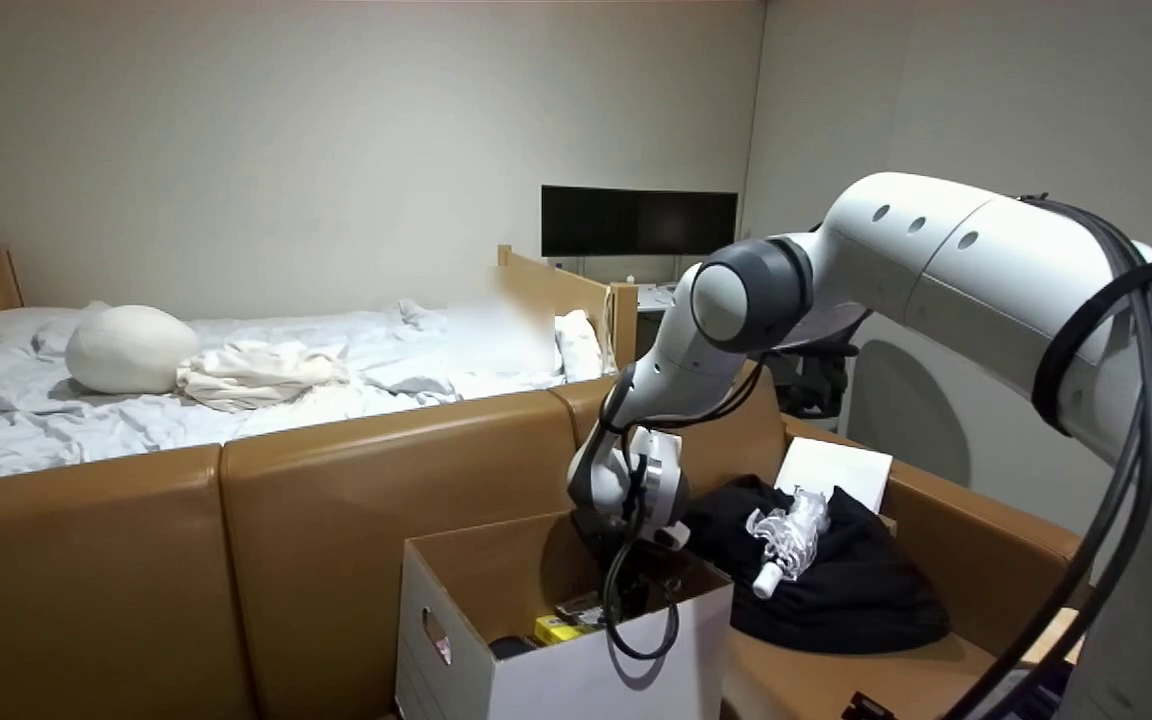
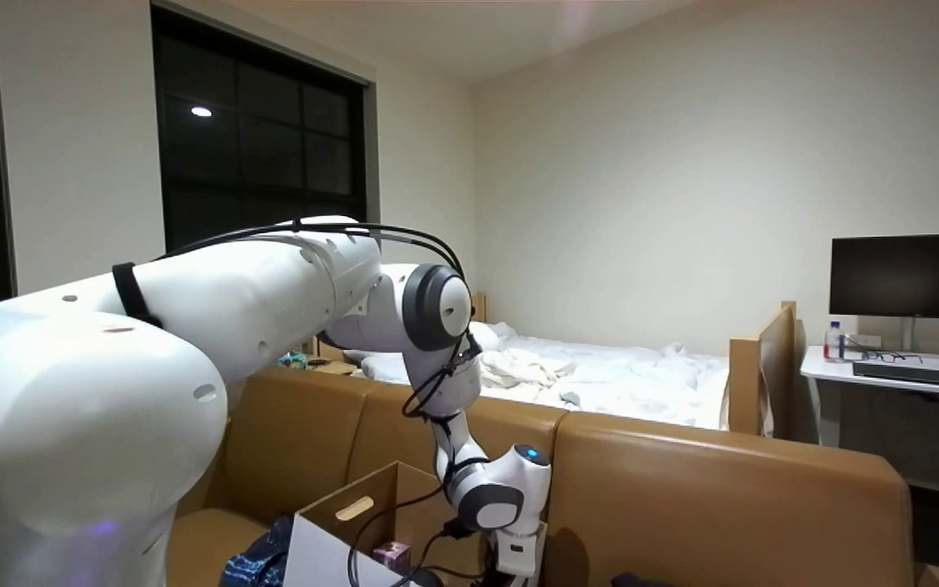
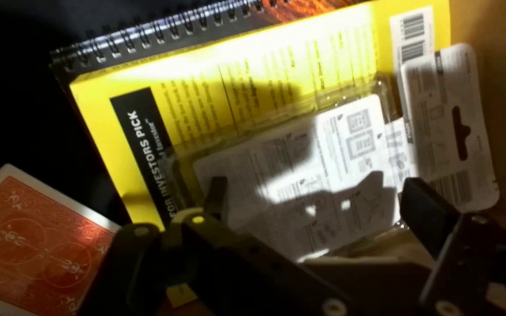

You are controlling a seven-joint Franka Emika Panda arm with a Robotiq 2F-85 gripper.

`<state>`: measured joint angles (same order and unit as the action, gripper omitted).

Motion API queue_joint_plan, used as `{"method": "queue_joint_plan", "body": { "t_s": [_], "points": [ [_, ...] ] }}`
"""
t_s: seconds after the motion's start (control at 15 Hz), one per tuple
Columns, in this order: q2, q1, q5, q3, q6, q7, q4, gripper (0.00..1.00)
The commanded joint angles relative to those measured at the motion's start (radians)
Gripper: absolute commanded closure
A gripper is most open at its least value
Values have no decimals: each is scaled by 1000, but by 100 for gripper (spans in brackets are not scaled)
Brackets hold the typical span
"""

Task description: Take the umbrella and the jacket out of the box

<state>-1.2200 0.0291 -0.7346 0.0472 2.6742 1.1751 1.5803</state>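
The white-sided box (image 1: pixel 596 675) stands on the sofa, brown inside. My gripper (image 3: pixel 314 186) reaches down into it; both exterior views hide its fingertips. In the wrist view the fingers (image 3: pixel 431 215) stand wide apart above a clear blister pack (image 3: pixel 275 175), which looks unheld. Outside the box, on the sofa seat, the bulky black jacket (image 1: pixel 866 600) lies in a heap in an exterior view. On top of it rests the umbrella (image 1: pixel 796 535), wrapped in clear plastic with a white handle pointing toward the camera.
Inside the box lie a yellow book (image 3: pixel 147 123), a spiral notebook (image 3: pixel 156 41), a red playing card pack (image 3: pixel 37 245) and a pink carton (image 2: pixel 392 556). My cable (image 1: pixel 676 625) loops over the box's wall. Behind rises the sofa back (image 1: pixel 386 480); a white board (image 1: pixel 841 465) leans beyond the jacket.
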Motion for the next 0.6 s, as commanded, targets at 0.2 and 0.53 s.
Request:
{"method": "queue_joint_plan", "body": {
  "t_s": [0.2, 0.53],
  "points": [
    [-25, 187, 146, 184, 5, 366, 30, 0],
    [-1, 285, 339, 275, -84, 668, 68, 0]
  ]
}}
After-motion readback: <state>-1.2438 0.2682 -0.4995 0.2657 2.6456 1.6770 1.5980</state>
